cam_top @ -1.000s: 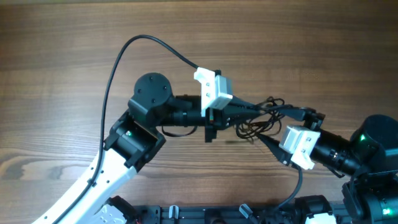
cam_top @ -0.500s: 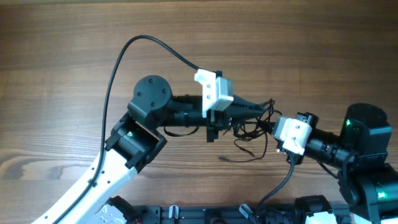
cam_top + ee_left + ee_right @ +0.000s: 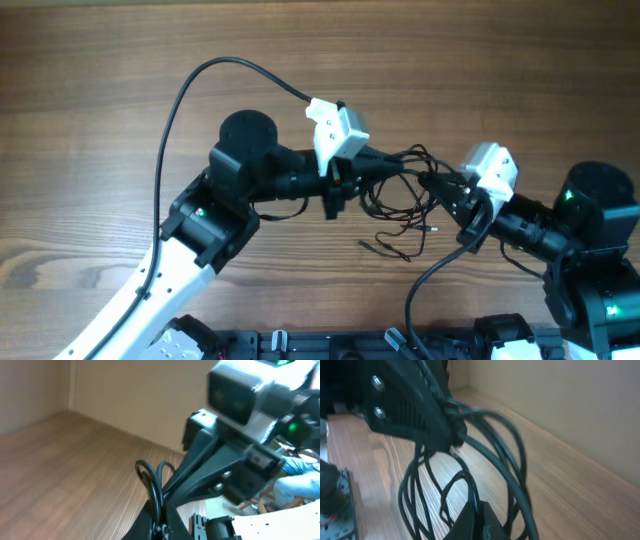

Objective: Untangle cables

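The two claws meet nose to nose over the middle of the wooden table (image 3: 520, 60). The left claw (image 3: 398, 157) is squeezed tight on the cables (image 3: 392, 203), and thin black loops poke out right at its tip. The right claw (image 3: 430, 181) is squeezed tight too. Its own camera is blurry, but it looks like it pinches a strand of the same bunch. The bunch is a messy knot between the two claws and just below them. One loose end trails away over the wood, toward the near edge.
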